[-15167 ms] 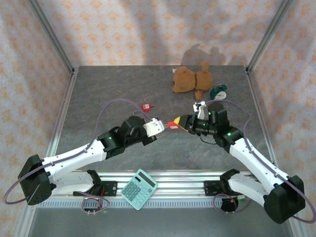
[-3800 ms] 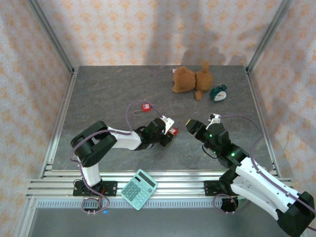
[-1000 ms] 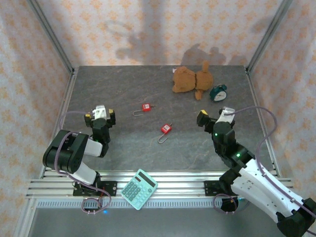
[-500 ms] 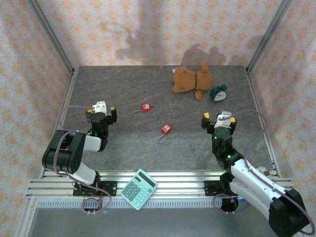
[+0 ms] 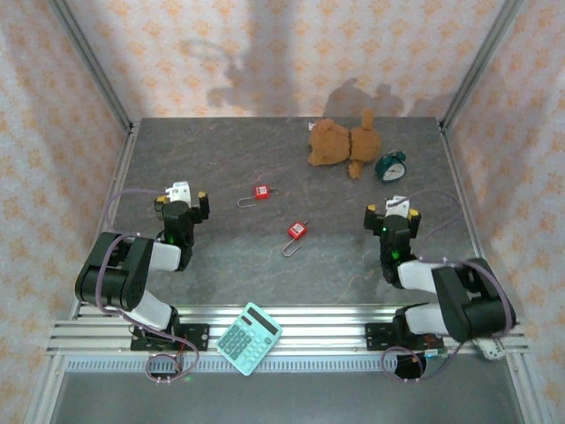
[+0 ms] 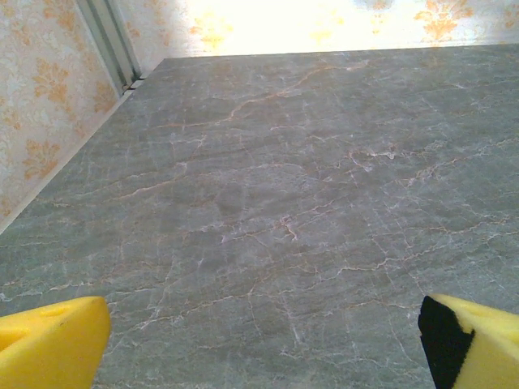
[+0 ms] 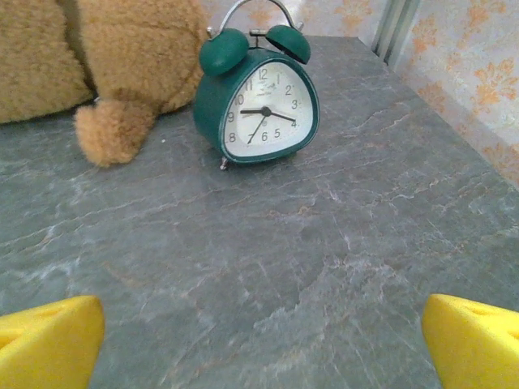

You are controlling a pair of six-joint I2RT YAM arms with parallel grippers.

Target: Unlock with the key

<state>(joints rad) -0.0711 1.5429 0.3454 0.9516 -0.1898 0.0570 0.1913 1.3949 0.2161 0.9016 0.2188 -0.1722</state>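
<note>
— Left gripper (image 5: pixel 181 200): how is it?
— Spread wide, empty. On the grey marbled tabletop (image 5: pixel 221 159) lies a small red metal padlock (image 5: pixel 261 192), a second red padlock (image 5: pixel 297 230) right of it, nearer.
— Right gripper (image 5: pixel 392 211)?
— Spread, empty, facing a rounded-triangular green alarm clock (image 7: pixel 258 105).

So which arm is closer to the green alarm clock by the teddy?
Right. The right end effector sits just short of the green twin-bell alarm clock, facing it; the left end effector is far across the grey table.
</note>
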